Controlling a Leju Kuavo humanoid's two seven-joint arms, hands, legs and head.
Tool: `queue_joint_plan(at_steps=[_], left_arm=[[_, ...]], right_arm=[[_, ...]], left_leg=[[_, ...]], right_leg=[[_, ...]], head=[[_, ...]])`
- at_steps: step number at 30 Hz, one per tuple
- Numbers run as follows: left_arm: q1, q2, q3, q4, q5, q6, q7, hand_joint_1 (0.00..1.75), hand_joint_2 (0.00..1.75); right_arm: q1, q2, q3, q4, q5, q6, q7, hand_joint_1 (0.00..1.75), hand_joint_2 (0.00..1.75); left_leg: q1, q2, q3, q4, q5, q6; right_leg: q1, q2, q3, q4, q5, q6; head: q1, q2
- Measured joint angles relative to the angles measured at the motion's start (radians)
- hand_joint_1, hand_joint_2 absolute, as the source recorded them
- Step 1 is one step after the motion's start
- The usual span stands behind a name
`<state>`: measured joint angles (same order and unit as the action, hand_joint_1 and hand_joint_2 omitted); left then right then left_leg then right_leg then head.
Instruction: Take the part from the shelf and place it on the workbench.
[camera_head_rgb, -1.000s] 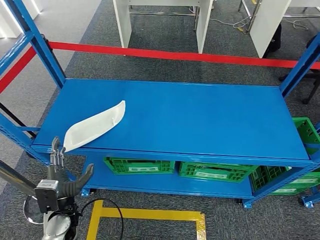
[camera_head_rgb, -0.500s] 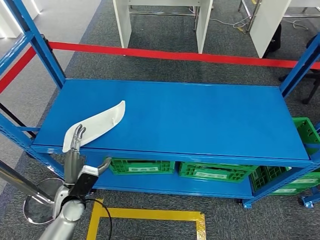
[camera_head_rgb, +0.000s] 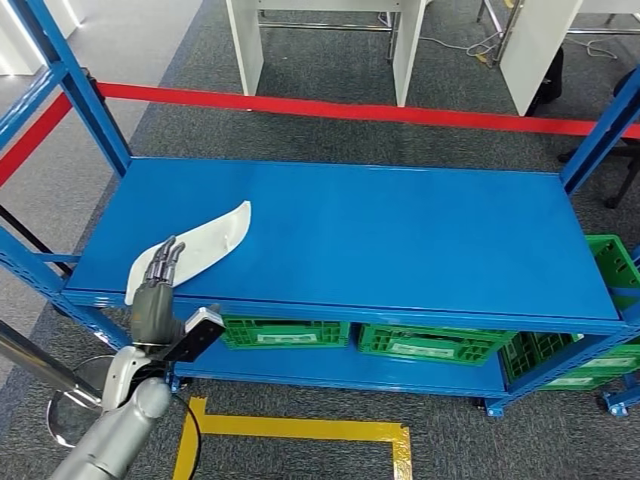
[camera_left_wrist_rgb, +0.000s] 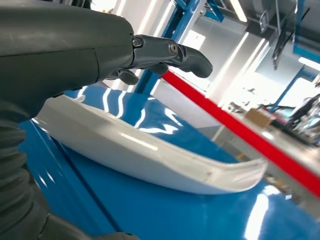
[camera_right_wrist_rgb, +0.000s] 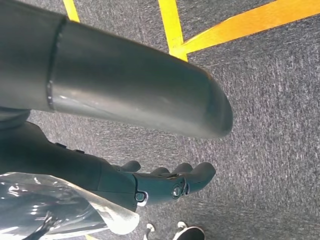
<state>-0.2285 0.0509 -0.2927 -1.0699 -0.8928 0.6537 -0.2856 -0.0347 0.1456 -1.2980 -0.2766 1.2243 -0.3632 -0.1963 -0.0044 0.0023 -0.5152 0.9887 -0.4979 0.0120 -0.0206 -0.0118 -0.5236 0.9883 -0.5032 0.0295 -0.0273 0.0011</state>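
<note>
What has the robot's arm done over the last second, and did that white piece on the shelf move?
The left hand has risen from below the blue shelf edge and reached forward, its fingers now over the near end of the white part, not yet gripping it. The part, shelf and green crates stayed put.

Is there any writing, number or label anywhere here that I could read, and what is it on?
No text can be read.
White labels on the green crates under the blue shelf: too small and blurred to read.
The white part and the left hand show no visible markings.
</note>
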Motion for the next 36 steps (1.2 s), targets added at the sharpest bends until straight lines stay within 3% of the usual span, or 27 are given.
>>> queue_joint_plan(at_steps=[14, 28, 29, 33, 36], left_arm=[[-0.250, 0.047, -0.032, 0.285, -0.416, -0.125, 0.384, 0.00, 1.75], [-0.343, 0.096, -0.033, 0.381, -0.472, -0.212, 0.454, 0.00, 1.75], [-0.347, 0.102, -0.033, 0.385, -0.473, -0.218, 0.457, 0.05, 1.75], [-0.358, 0.119, -0.033, 0.395, -0.475, -0.234, 0.461, 1.72, 1.75], [-0.359, 0.126, -0.033, 0.396, -0.482, -0.260, 0.461, 1.75, 1.75]], right_arm=[[-0.008, -0.011, 0.015, 0.010, 0.038, 0.018, 0.018, 0.00, 0.00], [-0.011, -0.011, 0.022, 0.017, 0.054, 0.033, 0.018, 0.00, 0.00], [-0.011, -0.011, 0.022, 0.018, 0.055, 0.034, 0.018, 0.00, 0.00], [-0.012, -0.011, 0.023, 0.021, 0.058, 0.036, 0.017, 0.00, 0.00], [-0.012, -0.011, 0.025, 0.023, 0.059, 0.039, 0.015, 0.00, 0.00]], left_leg=[[0.000, 0.000, 0.000, 0.000, 0.001, 0.000], [0.000, 0.000, 0.001, 0.000, 0.002, -0.001], [0.000, 0.000, 0.001, 0.000, 0.002, -0.001], [0.000, 0.000, 0.002, 0.000, 0.003, -0.002], [0.000, 0.000, 0.001, 0.000, 0.003, -0.002]], right_leg=[[0.000, 0.000, 0.001, 0.001, 0.001, 0.000], [0.000, 0.000, 0.001, 0.002, 0.001, -0.001], [0.000, 0.000, 0.001, 0.002, 0.001, -0.001], [0.000, 0.000, 0.001, 0.003, 0.001, -0.001], [0.000, 0.000, 0.001, 0.003, 0.001, -0.001]], head=[[0.000, 0.000], [0.000, 0.000], [0.000, 0.000], [0.000, 0.000], [0.000, 0.000]])
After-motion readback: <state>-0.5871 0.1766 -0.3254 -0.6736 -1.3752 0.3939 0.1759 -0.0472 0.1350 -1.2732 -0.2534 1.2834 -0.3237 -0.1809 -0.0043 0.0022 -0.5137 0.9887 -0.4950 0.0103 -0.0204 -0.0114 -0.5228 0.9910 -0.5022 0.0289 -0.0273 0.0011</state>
